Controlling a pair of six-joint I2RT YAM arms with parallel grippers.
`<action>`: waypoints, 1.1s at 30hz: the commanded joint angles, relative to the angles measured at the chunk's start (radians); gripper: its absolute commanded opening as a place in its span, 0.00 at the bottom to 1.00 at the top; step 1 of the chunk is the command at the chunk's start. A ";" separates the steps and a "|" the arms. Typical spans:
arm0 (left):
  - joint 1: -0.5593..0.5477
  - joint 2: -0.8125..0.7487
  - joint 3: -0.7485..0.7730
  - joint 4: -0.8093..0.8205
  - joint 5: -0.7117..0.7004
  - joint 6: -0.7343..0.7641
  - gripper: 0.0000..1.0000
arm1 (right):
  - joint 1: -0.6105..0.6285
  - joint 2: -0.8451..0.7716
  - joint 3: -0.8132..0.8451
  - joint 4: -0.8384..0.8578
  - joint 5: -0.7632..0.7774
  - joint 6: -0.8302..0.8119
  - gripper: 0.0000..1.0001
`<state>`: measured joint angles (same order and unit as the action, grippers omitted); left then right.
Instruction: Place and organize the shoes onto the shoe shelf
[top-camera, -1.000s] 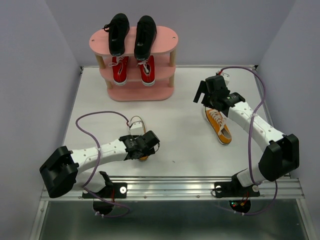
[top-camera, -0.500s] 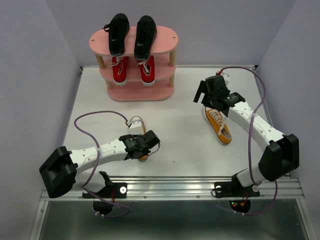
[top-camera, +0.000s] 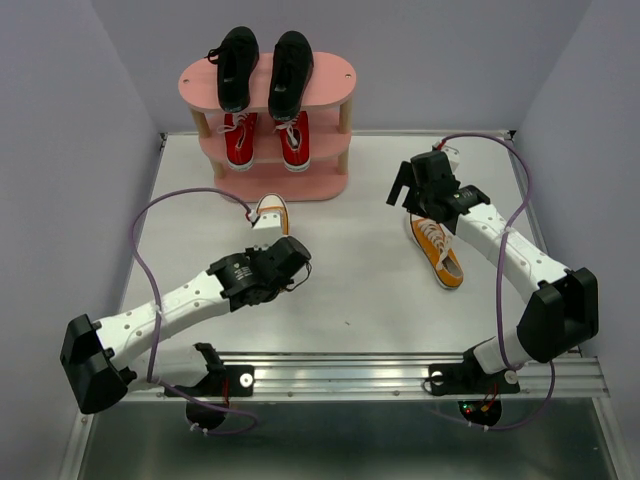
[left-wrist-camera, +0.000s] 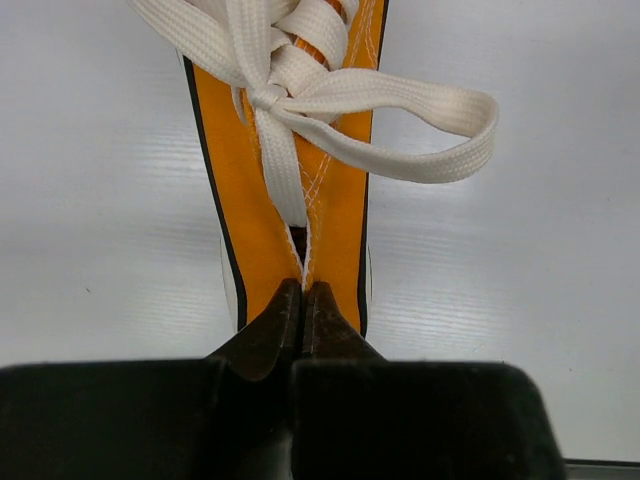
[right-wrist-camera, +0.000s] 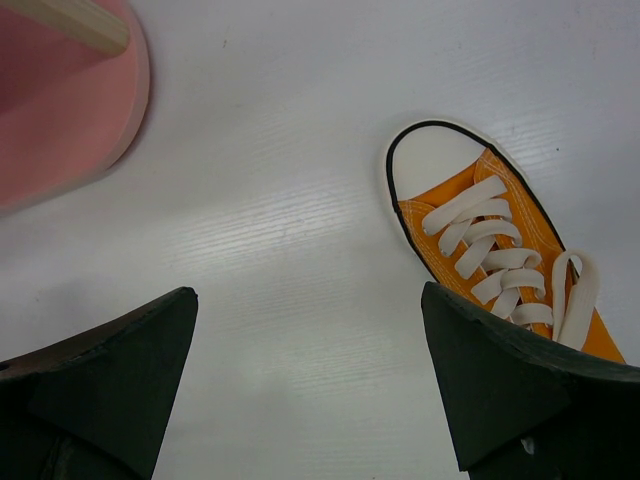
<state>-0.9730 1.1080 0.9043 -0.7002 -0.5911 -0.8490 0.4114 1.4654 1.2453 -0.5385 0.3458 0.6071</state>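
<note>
Carrying one orange sneaker to the shoe shelf (top-camera: 335, 78) appears to be the step in hand. The left gripper (left-wrist-camera: 303, 298) is clamped on the held orange shoe (left-wrist-camera: 290, 190), its jaws pressed together on the thin canvas edge just behind the white bow of the laces. In the top view this shoe's white toe cap points at the shelf and sits near the bottom board (top-camera: 300, 188), not yet on it. I cannot tell whether the sole is clear of the worktop (top-camera: 350, 270).

The shelf stands at the far side of the worktop. The black shoes (top-camera: 238, 65) lie side by side on its top board and the red shoes (top-camera: 240, 140) on the middle one, so the bottom board looks meant for the orange pair.

The other orange shoe (right-wrist-camera: 490, 240) lies on the worktop to the right, well apart from the shelf. The right gripper (right-wrist-camera: 310, 380) hovers above it with its fingers spread wide, gripping nothing.

The next move calls for sliding the held shoe forward onto one half of the bottom board, low enough to pass under the middle board. It must keep to one side to leave room for its mate. The pinch on soft canvas is slight, so the shoe could swing or slip.
</note>
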 joint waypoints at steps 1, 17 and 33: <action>0.043 -0.013 0.062 0.034 -0.107 0.151 0.00 | -0.006 -0.017 -0.010 0.048 0.004 0.011 0.99; 0.365 0.045 0.001 0.398 0.155 0.637 0.00 | -0.006 -0.030 -0.010 0.048 0.013 0.002 0.99; 0.508 0.265 0.045 0.646 0.223 0.748 0.00 | -0.006 -0.070 -0.052 0.048 0.073 -0.021 0.99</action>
<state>-0.4942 1.3758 0.9073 -0.2230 -0.3401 -0.1440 0.4114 1.4349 1.2060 -0.5255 0.3706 0.6010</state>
